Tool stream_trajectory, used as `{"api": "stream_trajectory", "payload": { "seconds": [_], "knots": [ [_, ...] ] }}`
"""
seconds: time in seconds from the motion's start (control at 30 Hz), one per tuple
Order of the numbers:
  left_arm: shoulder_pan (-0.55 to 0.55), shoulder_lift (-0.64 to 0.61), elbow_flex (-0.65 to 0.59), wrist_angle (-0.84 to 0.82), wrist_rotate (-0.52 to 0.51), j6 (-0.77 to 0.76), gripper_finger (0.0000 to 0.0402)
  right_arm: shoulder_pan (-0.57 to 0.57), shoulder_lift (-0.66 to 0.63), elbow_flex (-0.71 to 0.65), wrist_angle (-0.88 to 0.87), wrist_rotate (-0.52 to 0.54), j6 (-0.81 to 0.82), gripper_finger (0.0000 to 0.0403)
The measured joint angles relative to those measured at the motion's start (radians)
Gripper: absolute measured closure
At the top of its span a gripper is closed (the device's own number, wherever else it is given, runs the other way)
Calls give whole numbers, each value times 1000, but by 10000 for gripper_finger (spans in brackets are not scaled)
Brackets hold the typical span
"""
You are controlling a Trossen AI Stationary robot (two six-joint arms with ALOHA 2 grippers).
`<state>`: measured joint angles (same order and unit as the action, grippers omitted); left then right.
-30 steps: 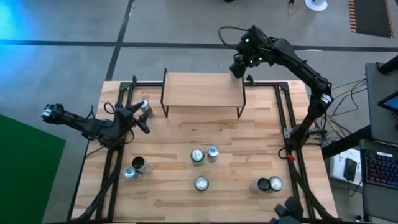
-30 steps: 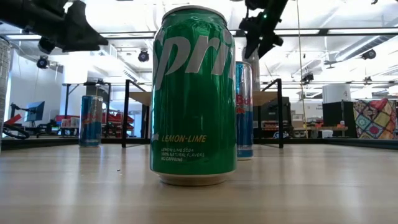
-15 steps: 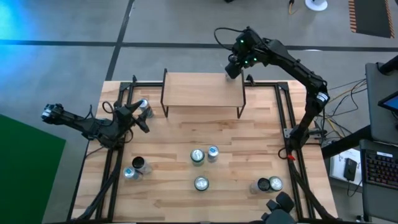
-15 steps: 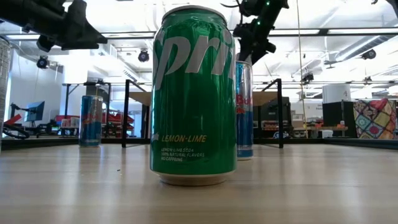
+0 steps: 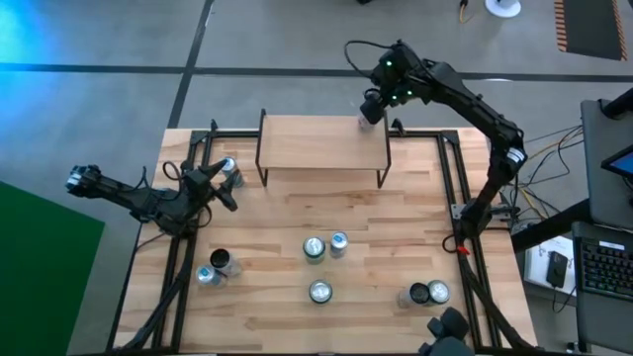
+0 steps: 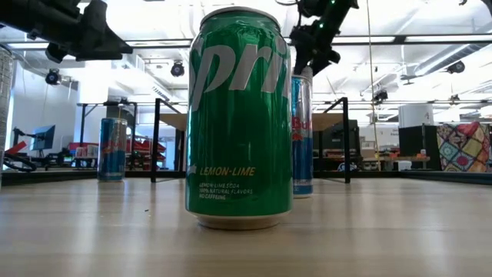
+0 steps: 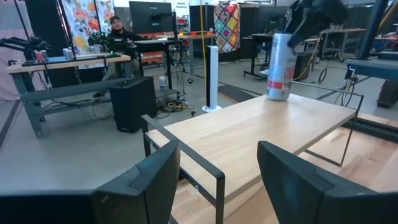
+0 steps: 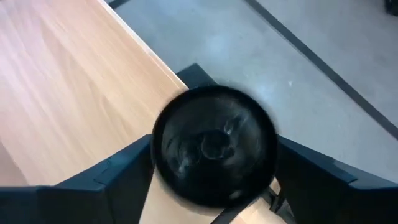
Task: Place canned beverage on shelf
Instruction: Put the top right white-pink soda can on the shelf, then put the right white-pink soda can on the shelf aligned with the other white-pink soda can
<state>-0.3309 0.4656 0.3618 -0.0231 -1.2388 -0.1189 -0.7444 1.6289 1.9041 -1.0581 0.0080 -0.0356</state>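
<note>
In the low view the green Sprite can fills the middle, hiding most of the shelf and half of the Red Bull can behind it. The right arm is cut by the top edge there. In the right wrist view the can's dark top is blurred and covers the shelf's corner beneath.

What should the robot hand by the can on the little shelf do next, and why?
Probably lift the right hand straight up, slowly. The tall silver-and-red metal can already stands upright on the light wood shelf, near its corner, and the hand sits around its top, so a sideways pull could tip it.
</note>
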Motion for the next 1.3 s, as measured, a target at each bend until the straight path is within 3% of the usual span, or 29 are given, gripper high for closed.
{"api": "stream_trajectory", "payload": {
  "seconds": [0.33, 0.47, 0.57, 0.77, 0.83, 0.97, 1.1, 1.3],
  "knots": [
    [0, 10, -3, -2, 2, 12, 184, 0, -74, -1, -6, -8, 18, 86],
    [-3, -3, -3, -2, 78, 32, 174, 0, -146, -27, -4, -8, 20, 85],
    [-3, -9, 22, -65, 192, 47, 171, 1, -240, -102, 24, -8, 32, 85],
    [-3, 53, 185, -273, 623, -7, 177, 34, -468, -362, 154, -9, 62, 85],
    [-11, 109, 252, -339, 700, -33, 181, 53, -545, -471, 211, -12, 76, 85],
    [-35, 256, 348, -410, 715, -58, 184, 103, -674, -675, 316, -16, 120, 85],
    [-35, 406, 367, -340, 703, -64, 184, 173, -769, -839, 399, -17, 155, 85],
    [-34, 543, 381, -245, 674, -49, 183, 262, -854, -970, 436, -16, 211, 85]
  ]
}}
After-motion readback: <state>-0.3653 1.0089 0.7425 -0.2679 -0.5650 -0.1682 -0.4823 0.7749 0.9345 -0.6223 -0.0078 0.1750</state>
